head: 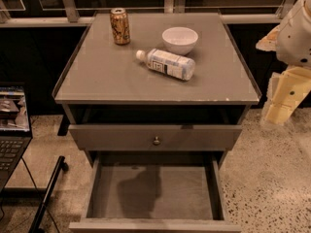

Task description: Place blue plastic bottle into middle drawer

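Speckled floor surrounds a grey table (97, 76) whose top carries the blue plastic bottle (167, 64), lying on its side just beside a white bowl (180, 39), its cap pointing toward a gold can (120, 26). Below the knobbed drawer front (116, 137), the middle drawer (155, 225) stands pulled out with a bare floor, seemingly ready to receive the bottle. The gripper (284, 98) hangs off the table's right side, well apart from the bottle; it is spread wide open

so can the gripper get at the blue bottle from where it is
Probably yes. The blue plastic bottle lies on its side on the cabinet top, with nothing over it or to its right. The gripper hangs off the cabinet's right edge. Only the white bowl crowds it, close behind.
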`<action>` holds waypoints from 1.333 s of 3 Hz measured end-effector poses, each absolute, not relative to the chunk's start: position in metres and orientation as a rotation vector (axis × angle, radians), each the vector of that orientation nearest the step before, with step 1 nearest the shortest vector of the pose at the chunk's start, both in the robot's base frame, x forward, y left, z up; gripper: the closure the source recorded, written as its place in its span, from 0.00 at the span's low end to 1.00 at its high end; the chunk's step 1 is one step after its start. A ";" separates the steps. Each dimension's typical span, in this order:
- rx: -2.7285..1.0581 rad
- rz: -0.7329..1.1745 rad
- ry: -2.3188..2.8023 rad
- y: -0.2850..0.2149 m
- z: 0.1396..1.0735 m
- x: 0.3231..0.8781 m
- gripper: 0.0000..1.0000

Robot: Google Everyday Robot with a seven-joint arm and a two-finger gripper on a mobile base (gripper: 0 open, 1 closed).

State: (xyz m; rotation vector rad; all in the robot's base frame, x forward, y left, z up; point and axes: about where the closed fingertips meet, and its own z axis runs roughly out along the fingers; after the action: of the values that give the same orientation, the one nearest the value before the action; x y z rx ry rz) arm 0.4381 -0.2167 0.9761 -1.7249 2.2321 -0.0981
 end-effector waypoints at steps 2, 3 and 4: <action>-1.687 -0.054 2.159 -0.216 0.972 0.467 0.00; -1.604 0.033 2.117 -0.216 0.957 0.509 0.00; -1.502 0.103 2.127 -0.222 0.940 0.549 0.00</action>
State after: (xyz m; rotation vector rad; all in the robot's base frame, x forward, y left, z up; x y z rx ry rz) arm 0.5489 -0.2221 0.9395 -1.5016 2.1274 0.1034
